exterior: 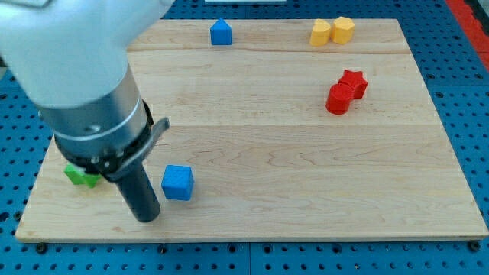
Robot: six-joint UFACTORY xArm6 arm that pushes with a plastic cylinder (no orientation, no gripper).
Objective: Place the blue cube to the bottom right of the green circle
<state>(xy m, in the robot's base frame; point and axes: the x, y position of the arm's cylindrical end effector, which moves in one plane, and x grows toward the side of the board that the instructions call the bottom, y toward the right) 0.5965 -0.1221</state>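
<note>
Tip [147, 216] left of blue cube [178, 182] | green block [81, 176] mostly hidden

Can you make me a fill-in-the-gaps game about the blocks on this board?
1. My tip is just to the view's ___ of the blue cube.
2. The two ___ blocks sit touching near the view's top.
3. The red star touches a block coloured ___.

Missing words: left; yellow; red
</note>
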